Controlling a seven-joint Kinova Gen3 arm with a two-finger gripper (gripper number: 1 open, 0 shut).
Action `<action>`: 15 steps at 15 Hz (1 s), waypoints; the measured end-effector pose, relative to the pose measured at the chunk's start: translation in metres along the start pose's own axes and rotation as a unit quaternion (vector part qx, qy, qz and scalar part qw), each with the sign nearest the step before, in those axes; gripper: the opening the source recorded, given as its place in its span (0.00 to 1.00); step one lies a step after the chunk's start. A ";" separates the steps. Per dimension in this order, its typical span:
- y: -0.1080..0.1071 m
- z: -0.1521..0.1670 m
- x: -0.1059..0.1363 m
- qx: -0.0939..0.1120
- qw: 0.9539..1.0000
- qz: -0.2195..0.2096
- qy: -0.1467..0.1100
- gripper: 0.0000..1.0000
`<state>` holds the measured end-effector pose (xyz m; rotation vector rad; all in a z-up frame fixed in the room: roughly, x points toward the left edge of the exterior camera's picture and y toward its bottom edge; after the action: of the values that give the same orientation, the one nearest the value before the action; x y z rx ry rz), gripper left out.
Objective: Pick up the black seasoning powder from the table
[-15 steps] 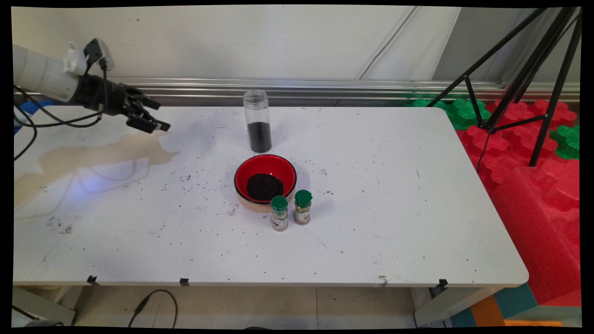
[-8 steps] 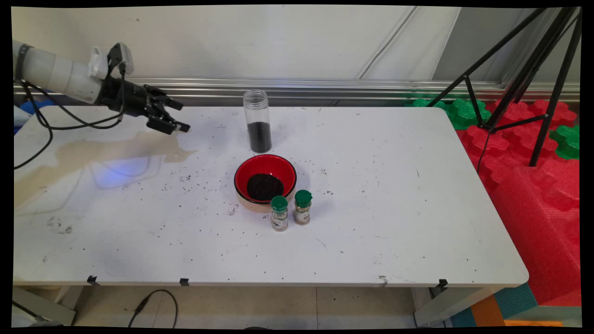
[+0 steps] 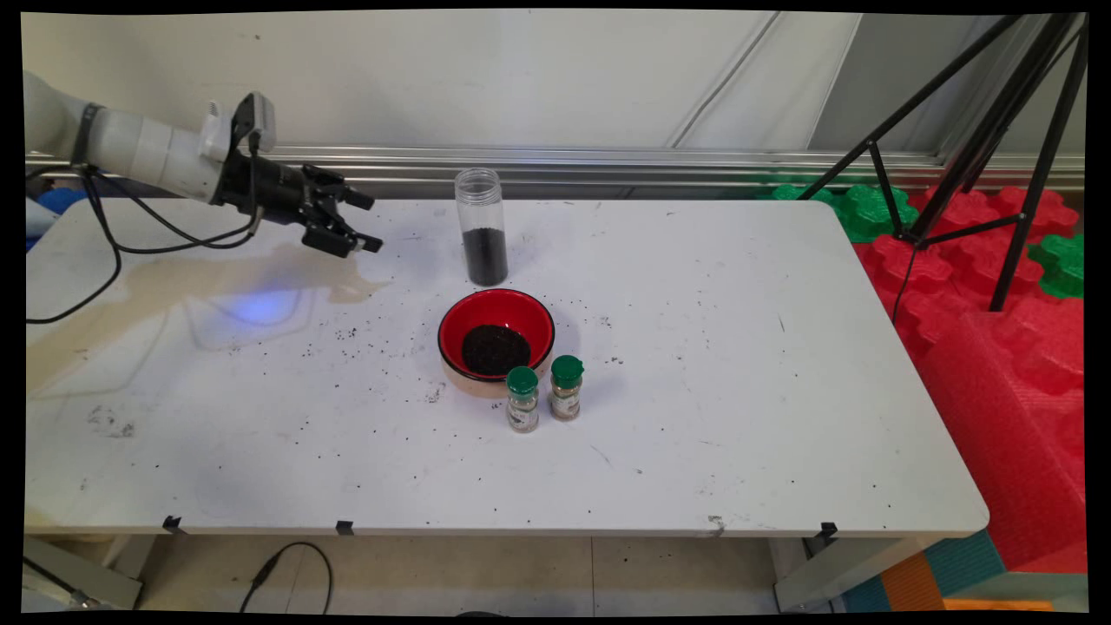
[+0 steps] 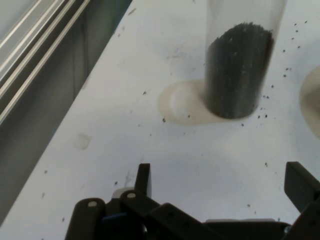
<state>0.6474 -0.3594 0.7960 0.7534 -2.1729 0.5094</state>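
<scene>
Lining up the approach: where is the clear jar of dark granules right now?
In the main view the clear jar stands upright at the table's far edge, just behind the red bowl, right of the open gripper.

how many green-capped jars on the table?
2. Both stand side by side just in front of the red bowl: left jar, right jar. None appear hidden.

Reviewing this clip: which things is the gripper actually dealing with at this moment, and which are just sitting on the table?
In play:
- gripper, open, empty, above the table
- clear jar part-filled with dark grains, nearest it, upright, untouched

Just lying about:
- red bowl holding dark grains
- two green-capped spice jars
- scattered grains
</scene>
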 end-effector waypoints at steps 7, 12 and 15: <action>-0.007 0.035 -0.003 -0.029 0.998 0.038 0.045 1.00; -0.014 0.059 0.000 -0.048 0.995 0.056 0.072 1.00; -0.017 0.071 0.005 -0.062 0.992 0.062 0.087 1.00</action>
<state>0.6176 -0.4139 0.7568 0.4901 -2.0749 0.4787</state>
